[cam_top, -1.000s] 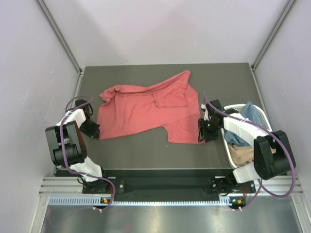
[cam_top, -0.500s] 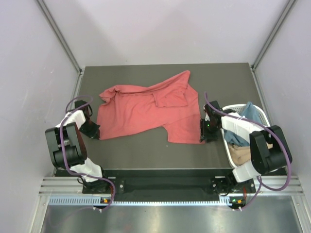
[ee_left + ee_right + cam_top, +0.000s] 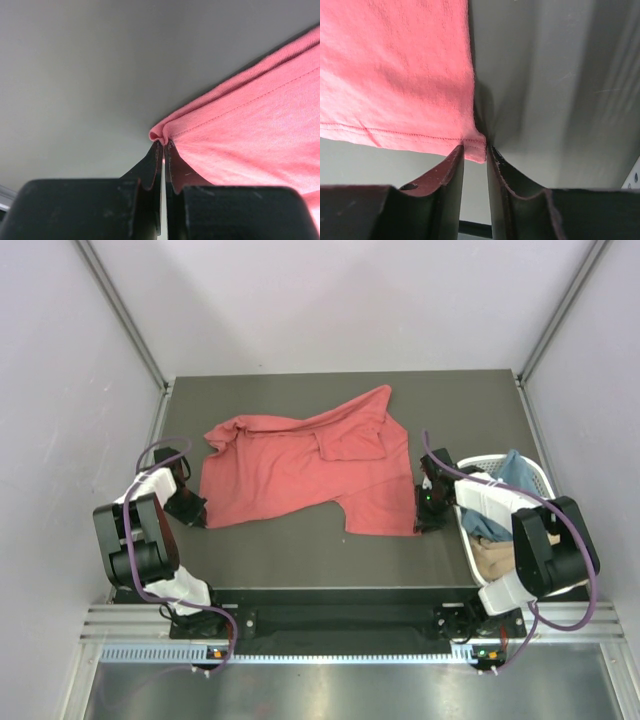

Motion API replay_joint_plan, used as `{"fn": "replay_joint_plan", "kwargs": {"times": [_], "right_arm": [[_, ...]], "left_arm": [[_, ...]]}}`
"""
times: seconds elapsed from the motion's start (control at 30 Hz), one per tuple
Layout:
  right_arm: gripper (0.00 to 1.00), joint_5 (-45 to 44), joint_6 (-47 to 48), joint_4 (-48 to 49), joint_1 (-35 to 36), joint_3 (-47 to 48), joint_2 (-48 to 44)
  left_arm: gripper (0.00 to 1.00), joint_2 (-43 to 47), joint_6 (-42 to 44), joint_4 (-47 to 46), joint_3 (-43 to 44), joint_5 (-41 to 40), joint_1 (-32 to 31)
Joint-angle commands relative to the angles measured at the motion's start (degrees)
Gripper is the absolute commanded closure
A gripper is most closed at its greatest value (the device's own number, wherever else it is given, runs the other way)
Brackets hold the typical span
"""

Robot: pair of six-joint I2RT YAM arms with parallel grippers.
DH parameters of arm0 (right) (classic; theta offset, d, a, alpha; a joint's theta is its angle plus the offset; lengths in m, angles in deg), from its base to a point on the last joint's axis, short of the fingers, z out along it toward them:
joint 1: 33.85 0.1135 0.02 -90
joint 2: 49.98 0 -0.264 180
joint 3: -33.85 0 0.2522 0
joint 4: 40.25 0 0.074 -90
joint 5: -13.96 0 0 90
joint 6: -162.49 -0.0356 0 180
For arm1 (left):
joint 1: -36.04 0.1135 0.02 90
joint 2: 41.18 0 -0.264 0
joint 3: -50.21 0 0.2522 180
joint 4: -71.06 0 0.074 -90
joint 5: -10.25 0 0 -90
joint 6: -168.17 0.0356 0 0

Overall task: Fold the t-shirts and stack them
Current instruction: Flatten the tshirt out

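The left gripper (image 3: 162, 145) is pressed tight together, with a small fold of hem from the coral-red t-shirt (image 3: 250, 135) nipped between its tips. It has only the very corner, where the stitched edge bunches into a little nub. Over on the other side, the right gripper (image 3: 475, 151) stands with its jaws a narrow way apart, straddling the shirt's near right corner. The cloth sits between the tips, but I can't see that they have bitten down on it.

Between the two arms the shirt lies spread on the dark table (image 3: 300, 555). It is mostly flat but rumpled, with a flap folded over near its middle and one corner running out toward the far right.

It looks like thin, light jersey, quite limp. I'd expect it to sag and trail from whichever points are lifted and to hold no shape of its own. The doubled, stitched hem is probably the best place to take it, since there is more thickness there to bite on. A grip this close to the edge could slip off if the cloth drags on the table. Two corners held and drawn evenly apart should keep the edge straight.

At the right sits the white slotted basket (image 3: 548, 480), just beside the right arm. A blue t-shirt (image 3: 515, 470) and a tan t-shirt (image 3: 497, 558) are heaped in it.
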Motion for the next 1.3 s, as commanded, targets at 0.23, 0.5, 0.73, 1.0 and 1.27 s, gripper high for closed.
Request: {"fn": "replay_joint_plan", "kwargs": {"times": [0.23, 0.5, 0.73, 1.0, 1.27], "right_arm": [[0.94, -0.58, -2.27, 3.71, 0.42, -1.44, 1.04], [1.00, 2.05, -4.72, 8.45, -0.46, 0.31, -6.87], [1.00, 12.51, -7.36, 12.85, -7.30, 3.83, -11.53], [1.00, 26.05, -12.10, 15.40, -15.57, 16.20, -11.70], [1.00, 32.90, -19.05, 22.87, -16.89, 25.36, -15.65]], "left_arm": [[1.00, 2.03, 1.20, 0.82, -0.77, 1.44, 0.30], [1.00, 4.05, 1.46, 1.26, -0.16, 1.96, 0.30], [1.00, 7.92, 3.39, 4.07, 5.19, 2.23, 0.39], [1.00, 13.90, 5.85, 6.97, 12.14, 2.23, 0.21], [1.00, 16.54, 8.31, 10.48, 26.02, 8.55, -0.05]]}}
